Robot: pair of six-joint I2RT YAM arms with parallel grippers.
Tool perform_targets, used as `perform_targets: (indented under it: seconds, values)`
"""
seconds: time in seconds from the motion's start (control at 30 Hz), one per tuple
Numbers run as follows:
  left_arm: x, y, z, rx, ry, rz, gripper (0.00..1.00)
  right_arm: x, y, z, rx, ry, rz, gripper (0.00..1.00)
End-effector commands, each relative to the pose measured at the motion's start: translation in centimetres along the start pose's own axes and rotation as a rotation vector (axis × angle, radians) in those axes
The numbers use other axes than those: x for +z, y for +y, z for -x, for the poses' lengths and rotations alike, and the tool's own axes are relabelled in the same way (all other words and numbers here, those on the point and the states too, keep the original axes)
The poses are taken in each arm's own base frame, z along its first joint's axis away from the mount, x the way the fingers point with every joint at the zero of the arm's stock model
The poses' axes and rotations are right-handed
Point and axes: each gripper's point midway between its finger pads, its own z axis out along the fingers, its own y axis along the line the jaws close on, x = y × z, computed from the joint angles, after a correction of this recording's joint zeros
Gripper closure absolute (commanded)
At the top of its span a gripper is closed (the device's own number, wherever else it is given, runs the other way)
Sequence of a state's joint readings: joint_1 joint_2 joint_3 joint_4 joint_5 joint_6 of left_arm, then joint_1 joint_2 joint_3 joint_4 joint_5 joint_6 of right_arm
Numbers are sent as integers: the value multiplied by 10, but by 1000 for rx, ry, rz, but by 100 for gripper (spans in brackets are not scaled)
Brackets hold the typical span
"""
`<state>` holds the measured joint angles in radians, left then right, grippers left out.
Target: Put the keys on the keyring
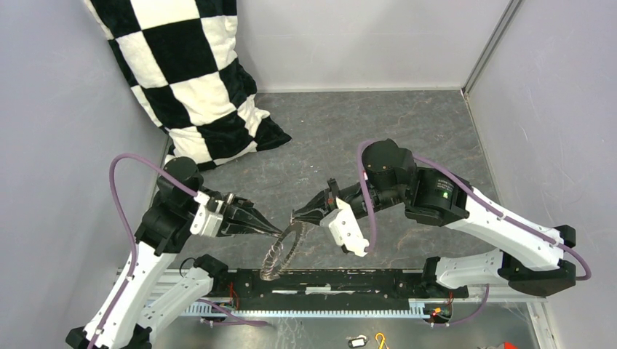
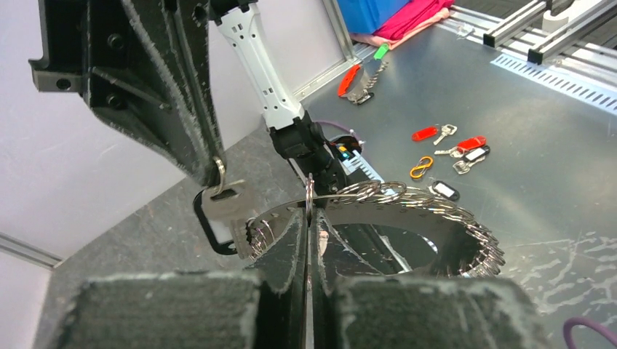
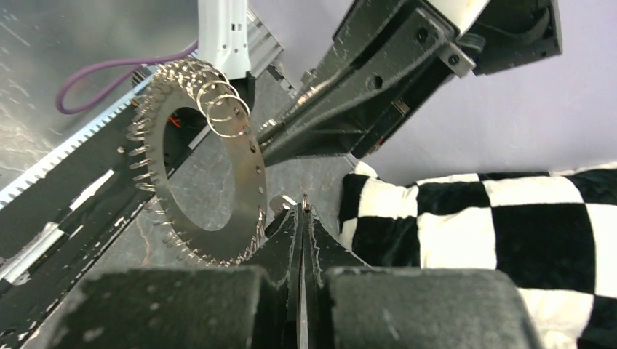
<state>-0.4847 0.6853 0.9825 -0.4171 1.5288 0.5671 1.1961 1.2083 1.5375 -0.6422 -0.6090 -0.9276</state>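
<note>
A black-and-white chequered pillow [image 1: 196, 80] leans in the far left corner of the grey table [image 1: 407, 123], against the wall [image 1: 44, 109]. Past the table's near edge, on a scratched metal sheet [image 1: 305, 331], a yellow hook [image 1: 380, 339] lies just beside a dark tag with a white face [image 1: 356, 341]. The left wrist view shows a blue box [image 2: 375, 13] and pink cloth [image 2: 418, 18] at the sheet's far side. Near them lie what may be red- and green-handled tools [image 2: 360, 76].

Light bright, even, diffuse; shadows faint around keyring [image 1: 282, 251]. Glare streaks on sheet metal [image 2: 546, 207] beside it. Wrist-view foregrounds blurred.
</note>
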Motion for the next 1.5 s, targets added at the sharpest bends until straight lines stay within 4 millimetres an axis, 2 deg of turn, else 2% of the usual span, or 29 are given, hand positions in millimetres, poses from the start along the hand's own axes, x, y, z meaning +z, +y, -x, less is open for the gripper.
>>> perform_targets:
  seconds: [0.0,0.13,0.33,0.63,1.13,1.47]
  values:
    - [1,-6,0,-111,-17,-32,98,-4,5,22,18,-77,39,100]
    - [1,-6,-2,-157,-17,-33,98,0,13,20,46,-96,52,100]
    - [1,-7,-5,-200,-15,-32,98,2,13,22,50,-128,34,100]
    - [1,-6,-9,-242,-11,-26,98,10,21,16,71,-130,56,100]
    - [1,-6,-14,-265,-8,-22,98,25,28,4,56,-99,90,100]
    - [1,-8,-14,-260,-8,-22,98,26,27,8,45,-105,88,100]
